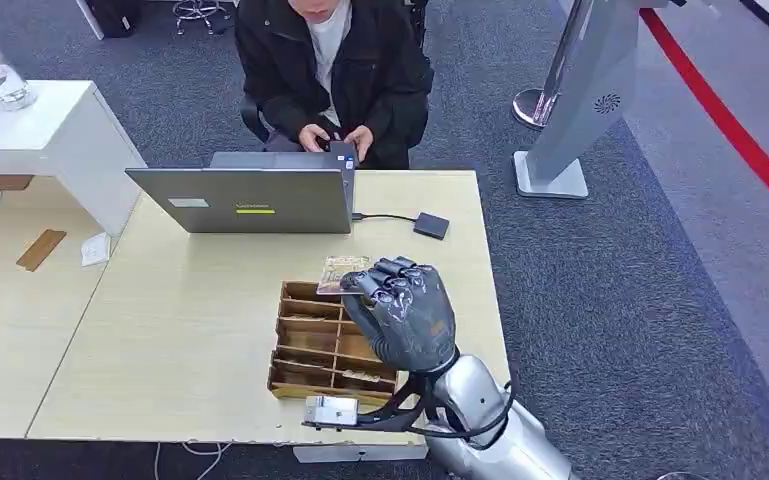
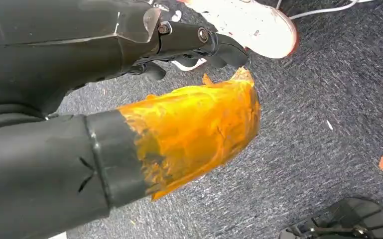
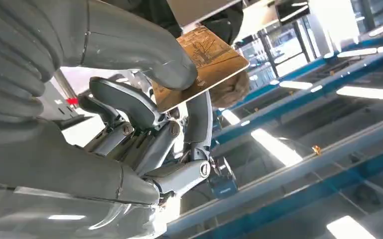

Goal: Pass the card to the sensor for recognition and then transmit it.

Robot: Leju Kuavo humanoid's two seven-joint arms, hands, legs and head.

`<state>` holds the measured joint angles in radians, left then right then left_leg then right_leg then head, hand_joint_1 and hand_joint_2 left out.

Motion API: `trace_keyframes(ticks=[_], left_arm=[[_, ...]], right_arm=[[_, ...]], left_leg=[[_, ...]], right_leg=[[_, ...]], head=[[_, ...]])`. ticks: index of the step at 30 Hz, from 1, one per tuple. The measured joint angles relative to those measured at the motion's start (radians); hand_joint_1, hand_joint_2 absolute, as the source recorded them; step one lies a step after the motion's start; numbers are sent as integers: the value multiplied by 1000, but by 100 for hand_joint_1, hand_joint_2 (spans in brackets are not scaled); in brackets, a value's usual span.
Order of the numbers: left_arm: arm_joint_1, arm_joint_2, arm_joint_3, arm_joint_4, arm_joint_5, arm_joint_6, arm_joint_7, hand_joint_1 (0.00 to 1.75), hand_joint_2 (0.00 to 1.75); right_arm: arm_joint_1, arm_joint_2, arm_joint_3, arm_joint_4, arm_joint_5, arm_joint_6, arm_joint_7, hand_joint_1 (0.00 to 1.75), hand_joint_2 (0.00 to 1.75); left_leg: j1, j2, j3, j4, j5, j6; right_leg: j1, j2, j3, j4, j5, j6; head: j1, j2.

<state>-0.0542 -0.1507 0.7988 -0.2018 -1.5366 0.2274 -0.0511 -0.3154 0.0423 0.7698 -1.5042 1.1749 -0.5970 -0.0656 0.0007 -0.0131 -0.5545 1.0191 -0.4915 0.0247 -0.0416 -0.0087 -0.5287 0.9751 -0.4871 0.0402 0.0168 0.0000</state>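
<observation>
Your right robot hand [image 1: 400,308] is pinching the card [image 1: 340,272] by one edge above the far end of the wooden organizer [image 1: 312,345] on the counter [image 1: 200,330], so it is risking slipping before reaching the sensor [image 1: 431,225].

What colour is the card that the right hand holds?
The card is tan-brown with dark line drawings, seen best in the right wrist view.

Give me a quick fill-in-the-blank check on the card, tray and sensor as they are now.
1. The card is held by the robot's ____ hand.
2. Below that hand sits a wooden ____ with compartments.
3. The small dark sensor is cabled to the ____.
4. The person sits ____ the laptop.

Missing words: right; tray; laptop; behind
</observation>
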Motion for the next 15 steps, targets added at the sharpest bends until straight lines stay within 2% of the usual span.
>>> trace_keyframes(ticks=[8,15], left_arm=[[0,0,0,0,-7,0,-2,0,0],[-6,-1,-1,0,-17,-10,-2,0,0]], right_arm=[[-16,-1,3,-17,-10,3,0,175,175],[-85,2,3,29,-32,39,10,175,175]], left_leg=[[0,0,0,0,0,0],[0,0,0,0,0,0]], right_leg=[[0,0,0,0,0,0],[0,0,0,0,0,0]], head=[[0,0],[0,0]])
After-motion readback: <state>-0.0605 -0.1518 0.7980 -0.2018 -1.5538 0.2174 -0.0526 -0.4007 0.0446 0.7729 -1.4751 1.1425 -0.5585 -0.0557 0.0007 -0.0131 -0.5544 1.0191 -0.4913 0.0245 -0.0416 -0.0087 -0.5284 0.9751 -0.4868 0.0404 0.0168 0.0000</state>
